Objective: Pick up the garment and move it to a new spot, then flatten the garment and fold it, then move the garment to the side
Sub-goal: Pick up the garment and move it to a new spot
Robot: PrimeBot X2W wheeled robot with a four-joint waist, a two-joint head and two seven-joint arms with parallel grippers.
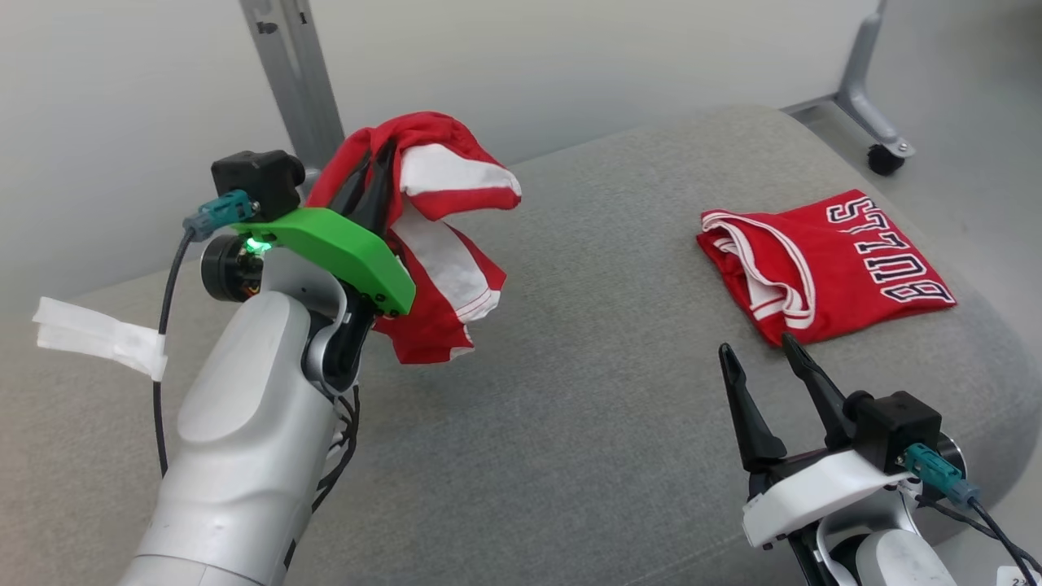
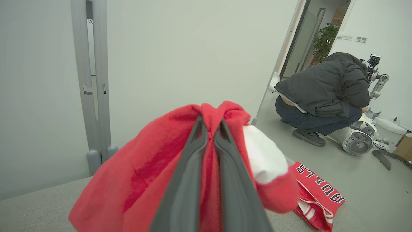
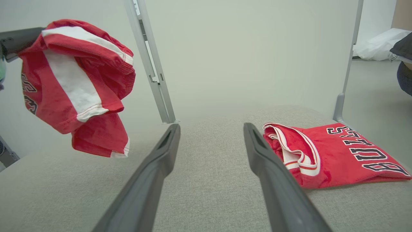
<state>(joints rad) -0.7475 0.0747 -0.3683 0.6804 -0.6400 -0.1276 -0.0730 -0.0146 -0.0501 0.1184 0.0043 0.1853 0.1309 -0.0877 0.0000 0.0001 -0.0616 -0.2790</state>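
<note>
A crumpled red and white garment (image 1: 431, 236) hangs in the air above the left part of the grey cushioned surface (image 1: 586, 382). My left gripper (image 1: 376, 167) is shut on its top, and the cloth drapes over both fingers (image 2: 190, 180). In the right wrist view the hanging garment (image 3: 77, 83) is at the upper left, clear of the cushion. My right gripper (image 1: 759, 348) is open and empty, low at the front right, its fingers (image 3: 154, 167) pointing across the cushion.
A folded red jersey with black and white lettering (image 1: 822, 264) lies at the right of the cushion, just beyond my right fingertips. Grey metal posts (image 1: 293, 73) stand behind. A crouching person in a dark jacket (image 2: 325, 93) is on the floor beyond.
</note>
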